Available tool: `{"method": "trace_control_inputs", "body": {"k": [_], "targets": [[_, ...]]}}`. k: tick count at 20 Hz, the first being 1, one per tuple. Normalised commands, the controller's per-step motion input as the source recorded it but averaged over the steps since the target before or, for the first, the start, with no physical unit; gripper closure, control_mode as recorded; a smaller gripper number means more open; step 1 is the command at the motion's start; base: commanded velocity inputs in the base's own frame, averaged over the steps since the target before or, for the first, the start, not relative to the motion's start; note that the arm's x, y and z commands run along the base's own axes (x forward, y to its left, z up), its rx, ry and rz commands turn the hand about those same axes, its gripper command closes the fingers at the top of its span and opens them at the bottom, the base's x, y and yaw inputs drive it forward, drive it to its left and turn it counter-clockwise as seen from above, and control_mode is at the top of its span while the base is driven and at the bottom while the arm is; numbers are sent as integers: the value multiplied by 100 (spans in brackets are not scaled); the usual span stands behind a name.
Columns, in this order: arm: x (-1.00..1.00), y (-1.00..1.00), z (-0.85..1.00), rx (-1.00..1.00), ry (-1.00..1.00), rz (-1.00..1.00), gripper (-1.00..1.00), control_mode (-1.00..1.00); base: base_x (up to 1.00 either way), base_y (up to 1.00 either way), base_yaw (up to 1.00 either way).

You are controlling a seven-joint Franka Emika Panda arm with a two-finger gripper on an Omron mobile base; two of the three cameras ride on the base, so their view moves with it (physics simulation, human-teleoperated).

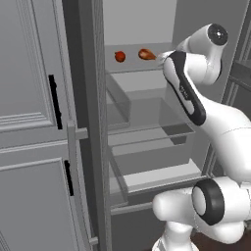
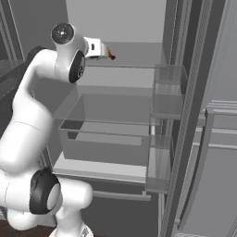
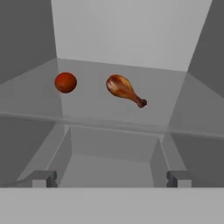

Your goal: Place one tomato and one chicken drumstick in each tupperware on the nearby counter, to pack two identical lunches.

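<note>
A red tomato (image 3: 65,82) and a brown chicken drumstick (image 3: 124,89) lie side by side on the upper glass shelf (image 3: 109,118) of an open fridge, the tomato (image 1: 120,56) to the left of the drumstick (image 1: 146,54). My gripper (image 3: 111,179) is open and empty. It hovers in front of the shelf's edge, level with the shelf and a short way from the drumstick. In the right base view the hand (image 2: 95,47) points into the fridge at shelf height. The tupperware and the counter are out of view.
Below the shelf are clear drawers (image 2: 104,134) and a lower white shelf (image 1: 162,176). Clear door bins (image 2: 169,92) hang on the right-hand fridge door. A grey panelled door with black handles (image 1: 55,100) stands on the left.
</note>
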Motion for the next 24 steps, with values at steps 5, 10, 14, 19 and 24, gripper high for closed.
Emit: {"method": "trace_control_inputs", "body": {"k": [5,10,14,19,24], "targets": [[58,-24,-16,0,1,3,-100,-100,0,0,0],[74,-35,-1,1,9,6,-100,-100,0,0,0],[74,-8,-3,0,15,13,-100,-100,0,0,0],[53,0,-11,0,3,10,-100,-100,0,0,0],[44,0,-27,-1,-1,3,-100,-100,0,0,0]]}}
